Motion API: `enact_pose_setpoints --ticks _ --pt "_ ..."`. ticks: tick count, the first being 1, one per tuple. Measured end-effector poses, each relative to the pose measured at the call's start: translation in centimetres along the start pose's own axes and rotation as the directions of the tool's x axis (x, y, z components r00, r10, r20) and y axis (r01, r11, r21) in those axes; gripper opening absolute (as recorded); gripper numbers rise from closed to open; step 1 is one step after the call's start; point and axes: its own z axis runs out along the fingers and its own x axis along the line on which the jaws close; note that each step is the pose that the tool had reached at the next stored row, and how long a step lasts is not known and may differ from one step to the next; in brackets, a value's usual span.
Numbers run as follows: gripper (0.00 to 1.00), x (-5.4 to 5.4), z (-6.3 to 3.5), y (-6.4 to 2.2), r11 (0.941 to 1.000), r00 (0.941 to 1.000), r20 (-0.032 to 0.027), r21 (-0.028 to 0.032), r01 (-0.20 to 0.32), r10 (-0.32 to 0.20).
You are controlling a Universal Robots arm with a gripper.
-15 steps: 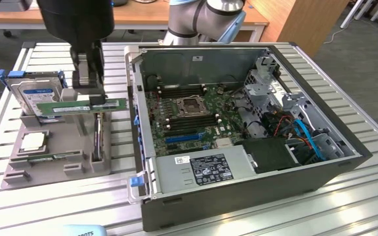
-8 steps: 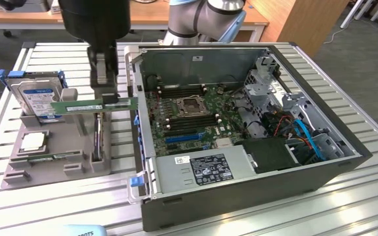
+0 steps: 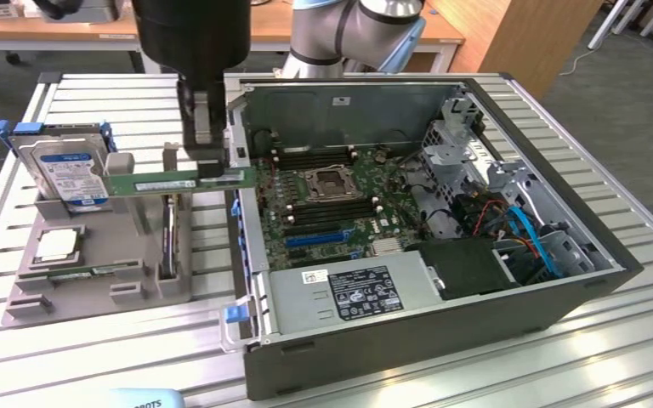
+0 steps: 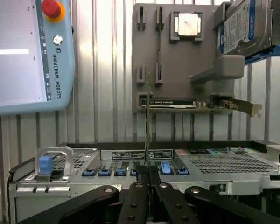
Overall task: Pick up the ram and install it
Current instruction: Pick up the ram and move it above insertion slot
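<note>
The ram (image 3: 156, 182) is a long green stick with a white label, held level above the gap between the grey parts holder (image 3: 31, 297) and the open computer case (image 3: 417, 357). My gripper (image 3: 215, 170) is shut on it near the end closest to the case. In the wrist view the ram (image 4: 148, 116) shows edge-on as a thin line rising from between the black fingers (image 4: 135, 196) of the gripper (image 4: 149, 173). The motherboard (image 3: 338, 204) with its long memory slots (image 3: 303, 157) lies inside the case, toward the exterior view's right of the stick.
The holder carries a hard drive (image 3: 65, 170), a square silver processor (image 3: 57, 245), another green stick (image 3: 82, 274) and an upright dark card (image 3: 167, 238). The case wall (image 3: 241, 195) stands right beside the held stick. A teach pendant (image 4: 28, 56) lies on the slatted table (image 3: 99, 357).
</note>
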Motion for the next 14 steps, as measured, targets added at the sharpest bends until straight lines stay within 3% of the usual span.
enact_pose_setpoints --ticks 14 --pt "0.12 -0.1 -0.04 -2.37 1.0000 1.0000 0.0000 0.0000 0.000 0.000"
